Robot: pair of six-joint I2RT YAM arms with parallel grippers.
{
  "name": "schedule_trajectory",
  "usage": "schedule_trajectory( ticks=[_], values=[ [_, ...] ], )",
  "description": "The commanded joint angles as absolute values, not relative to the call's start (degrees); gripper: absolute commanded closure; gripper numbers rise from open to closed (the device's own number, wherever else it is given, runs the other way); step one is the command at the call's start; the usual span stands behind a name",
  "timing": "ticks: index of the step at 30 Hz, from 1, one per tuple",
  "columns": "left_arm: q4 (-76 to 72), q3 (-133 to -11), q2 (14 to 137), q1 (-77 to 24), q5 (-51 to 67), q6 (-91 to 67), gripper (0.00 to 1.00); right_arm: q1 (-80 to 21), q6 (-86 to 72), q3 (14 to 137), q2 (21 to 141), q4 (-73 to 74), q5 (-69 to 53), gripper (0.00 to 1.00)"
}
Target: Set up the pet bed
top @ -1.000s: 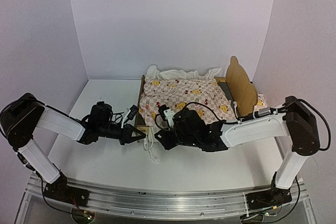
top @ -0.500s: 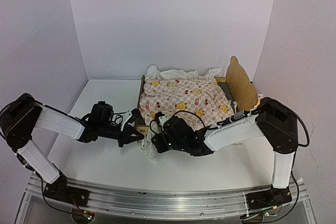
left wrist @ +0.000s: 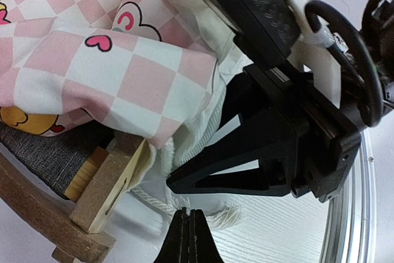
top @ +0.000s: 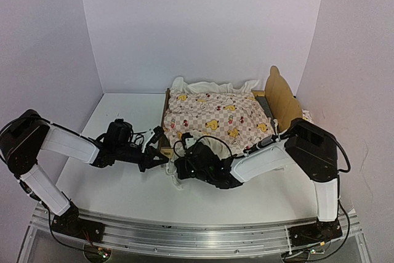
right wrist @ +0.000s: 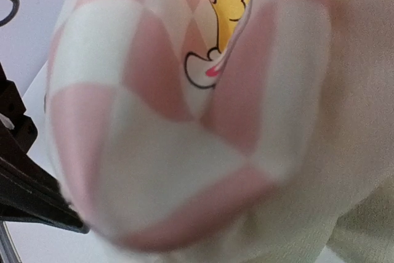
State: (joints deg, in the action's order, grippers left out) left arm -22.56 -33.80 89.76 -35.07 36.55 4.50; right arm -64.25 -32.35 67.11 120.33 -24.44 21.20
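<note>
- Left gripper [left wrist: 188, 215]: pressed fully closed, thin white cord held, just beside pet bed [left wrist: 101, 186] corner.
- Right gripper [left wrist: 177, 182]: tips nearly meeting at quilt [left wrist: 154, 72] ruffle; hold unclear.

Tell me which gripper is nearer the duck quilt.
Right. The right gripper is against the quilt's corner ruffle; left gripper, shut, sits just short by the pet bed's corner.

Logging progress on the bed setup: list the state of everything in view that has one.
pet bed: upright, covered by the quilt.
quilt: spread over the bed, near corner bunched over the frame.
left pincer: shut, by the bed's near corner.
right pincer: at the quilt's ruffled corner, grip unclear.
</note>
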Motion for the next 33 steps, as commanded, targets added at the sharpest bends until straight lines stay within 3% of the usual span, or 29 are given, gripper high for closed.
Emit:
schedule_trajectory(
  ticks=[1,6,17,33],
  values=[
    [-24.4,-34.6,89.0,-34.9,35.1,1.7,1.00,-67.5,-36.7,66.3,119.4,-26.9,29.2,0.80],
    [-26.1,-33.3,88.7,-34.9,35.7,0.5,1.00,-71.0,-38.4,64.0,116.5,-23.3,32.4,0.76],
    [-27.2,-32.4,87.9,-34.9,34.1,-1.4,1.00,-69.8,-39.7,69.9,122.8,-23.6,38.2,0.83],
    [-28.8,-31.8,88.1,-34.9,34.1,-2.1,1.00,-68.3,-41.0,72.6,126.8,-23.6,35.5,0.90]
  ],
)
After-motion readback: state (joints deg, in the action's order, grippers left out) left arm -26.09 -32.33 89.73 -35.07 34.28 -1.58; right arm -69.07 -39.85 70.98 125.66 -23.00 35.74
